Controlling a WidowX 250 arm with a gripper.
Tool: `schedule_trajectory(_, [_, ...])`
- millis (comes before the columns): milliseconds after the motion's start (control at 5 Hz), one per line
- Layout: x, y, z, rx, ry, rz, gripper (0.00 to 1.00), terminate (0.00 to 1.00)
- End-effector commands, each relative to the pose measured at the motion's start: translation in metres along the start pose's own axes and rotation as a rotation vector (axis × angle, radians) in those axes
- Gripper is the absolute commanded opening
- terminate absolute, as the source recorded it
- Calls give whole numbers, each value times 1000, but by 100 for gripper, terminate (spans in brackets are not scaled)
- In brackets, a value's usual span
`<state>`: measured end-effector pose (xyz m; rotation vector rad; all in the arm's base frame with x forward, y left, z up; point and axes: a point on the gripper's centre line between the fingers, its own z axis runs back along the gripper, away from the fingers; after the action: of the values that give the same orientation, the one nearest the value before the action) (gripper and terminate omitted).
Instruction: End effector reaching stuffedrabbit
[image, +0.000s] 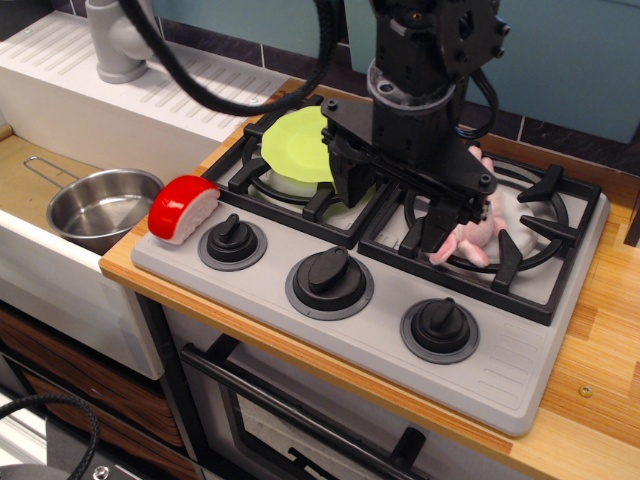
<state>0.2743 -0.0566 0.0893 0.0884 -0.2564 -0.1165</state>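
My black gripper (395, 210) hangs low over the middle of the stove, at the end of a bulky black cabled arm. Its two dark fingers stand apart, so it is open, and only grate shows between them. The pale pink and white stuffed rabbit (478, 225) lies on the right burner grate (540, 245). It sits just right of my right finger (437, 232), which covers its left side. I cannot tell whether the finger touches it.
A lime green plate (292, 145) lies on the left burner, partly behind the gripper. A red-and-white sushi toy (183, 208) sits at the stove's front left corner. A metal pot (100, 208) stands in the sink at left, below a grey faucet (120, 40). Three black knobs (329, 281) line the stove front.
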Motion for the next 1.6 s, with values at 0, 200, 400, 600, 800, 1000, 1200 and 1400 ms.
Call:
schedule_trajectory(0, [0, 0, 0, 0, 0, 0, 100, 0])
schedule_trajectory(200, [25, -7, -15, 32, -18, 8, 100, 0])
schedule_trajectory(400, [47, -11, -27, 42, -31, 10, 100, 0])
schedule_trajectory(600, [65, -18, -37, 40, -51, 6, 100, 0])
schedule_trajectory(800, [71, -21, -44, 34, -58, 8, 100, 0])
schedule_trajectory(1000, [71, -30, -56, 30, -64, 26, 100, 0])
schedule_trajectory(1200, [67, -39, -72, 14, -71, 37, 100, 0])
schedule_trajectory(1400, [63, -44, -77, -6, -73, 29, 100, 0])
